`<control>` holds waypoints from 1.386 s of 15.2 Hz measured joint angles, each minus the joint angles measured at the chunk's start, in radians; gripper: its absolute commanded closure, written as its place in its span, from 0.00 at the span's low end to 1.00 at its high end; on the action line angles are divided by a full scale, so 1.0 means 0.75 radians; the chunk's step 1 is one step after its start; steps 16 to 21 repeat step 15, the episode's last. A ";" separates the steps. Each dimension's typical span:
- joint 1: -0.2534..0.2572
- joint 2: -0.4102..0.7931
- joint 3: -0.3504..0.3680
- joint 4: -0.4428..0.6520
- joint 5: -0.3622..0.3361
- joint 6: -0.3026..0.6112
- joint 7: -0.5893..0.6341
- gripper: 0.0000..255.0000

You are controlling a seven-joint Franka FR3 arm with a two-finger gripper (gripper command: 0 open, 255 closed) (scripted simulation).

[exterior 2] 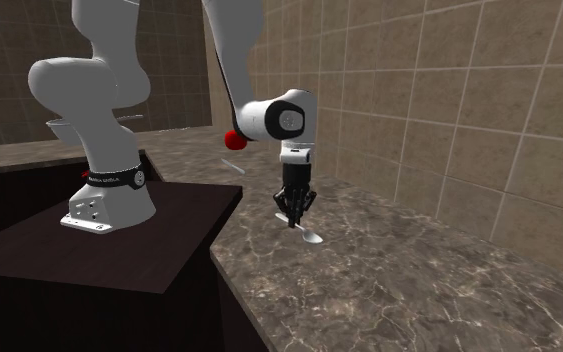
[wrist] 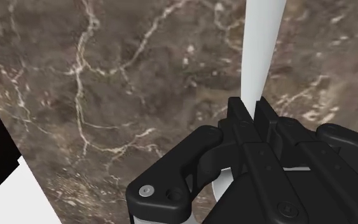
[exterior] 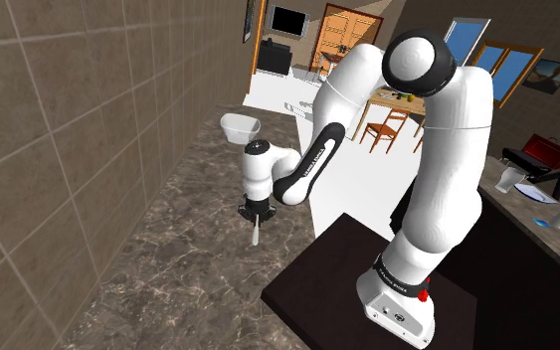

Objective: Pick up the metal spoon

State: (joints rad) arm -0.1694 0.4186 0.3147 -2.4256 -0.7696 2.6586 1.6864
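The claw [wrist: 255, 111] is clamped on the spoon [wrist: 260, 44]. In the wrist view its two fingers press on the white handle from both sides, and the long part of the spoon goes out beyond the tips. In the second exterior view the claw [exterior 2: 292, 208] hangs low over the brown marble counter [exterior 2: 419, 290], and the spoon [exterior 2: 309, 233] points out of it toward 4 o'clock, with its rounded end very near the stone. I cannot tell if this end is free of the counter or touches it.

I judge the grasp as made and the lift as the next thing. The risk is the hold itself: most of the spoon is outside the fingers, on one side, so its weight can turn it between the pads, and a smooth handle may slide out if I raise fast. If the low end rubs on the counter while I move sideways, it can twist the spoon loose. I would go straight up, slowly.
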 measured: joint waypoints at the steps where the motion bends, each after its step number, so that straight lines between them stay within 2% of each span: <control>1: -0.008 -0.015 0.011 -0.005 0.017 -0.009 -0.016 1.00; 14: -0.111 -0.278 0.167 -0.080 0.308 -0.143 -0.252 1.00; 21: -0.114 -0.289 0.172 -0.082 0.322 -0.150 -0.263 1.00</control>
